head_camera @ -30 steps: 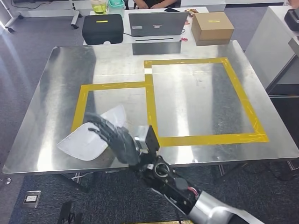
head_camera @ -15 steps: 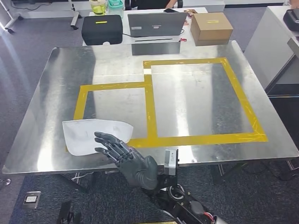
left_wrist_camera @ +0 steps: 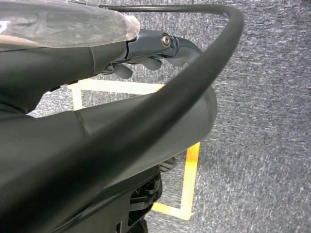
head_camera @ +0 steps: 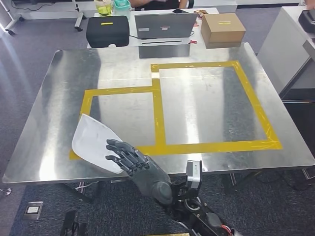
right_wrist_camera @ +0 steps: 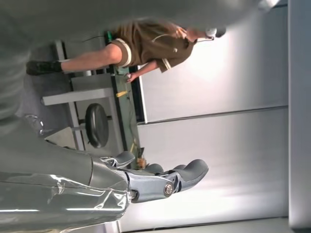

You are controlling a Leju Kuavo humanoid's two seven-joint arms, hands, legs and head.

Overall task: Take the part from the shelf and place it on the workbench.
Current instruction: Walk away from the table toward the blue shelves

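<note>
**White part down on the workbench, right hand stretched out at its edge**

Right hand (head_camera: 139,167) reaching in over the near edge of the metal workbench (head_camera: 55,98), palm down, fingers (head_camera: 119,152) stretched straight and slightly apart, clasping nothing. Same in the right wrist view: right hand (right_wrist_camera: 146,183) with its fingers extended in a line, nothing between them and the thumb.

White part (head_camera: 91,140), a thin flat piece with a rounded outline and one pointed corner, just ahead of the fingertips and out to their left, on the workbench top. Fingertips overlapping its nearest edge in the head view; cannot tell whether touching it or hovering just above. Cannot tell either whether lying fully flat or slightly raised at the far corner. Lying across the near left corner of the smaller yellow tape frame (head_camera: 120,90), partly inside and partly outside it.

Larger yellow tape frame (head_camera: 256,103) well off to the hand's right and further ahead. Far beyond the hand, on another table past the workbench: a black case (head_camera: 108,30), a laptop (head_camera: 165,24) and a cardboard box (head_camera: 223,27).

Left hand (left_wrist_camera: 154,46) over grey carpet marked with yellow tape; spread or curled, cannot tell.

Beyond the right hand's fingers in its wrist view, a person (right_wrist_camera: 146,43) in a brown top and a round black stool (right_wrist_camera: 96,125).
</note>
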